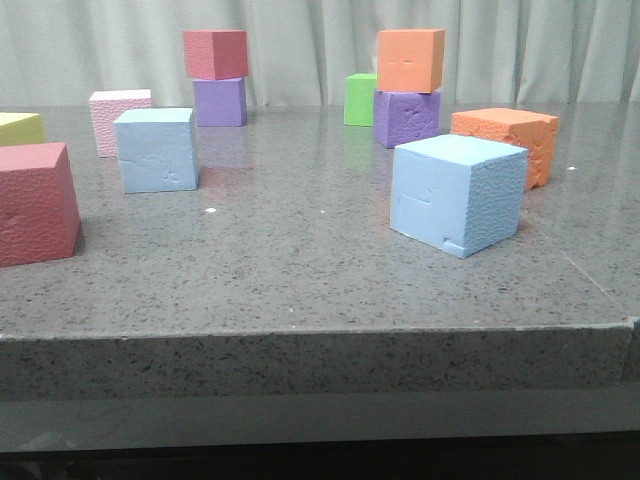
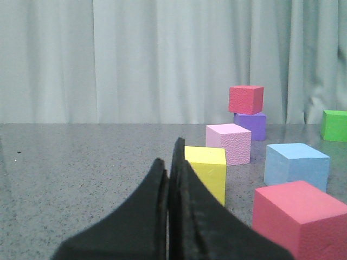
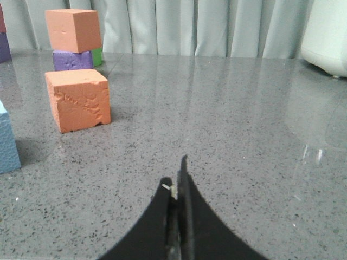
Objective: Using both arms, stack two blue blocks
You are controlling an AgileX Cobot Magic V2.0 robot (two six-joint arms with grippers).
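Both claws are pressed together, empty. One blue block (image 2: 295,166) is seen ahead of the left claw (image 2: 172,162), the other blue block (image 3: 8,142) well apart from the right claw (image 3: 178,181).

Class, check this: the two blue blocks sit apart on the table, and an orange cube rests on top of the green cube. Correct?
Not quite. The orange cube rests on a purple cube, not the green cube beside it; the front view shows this. The two blue blocks do sit apart.
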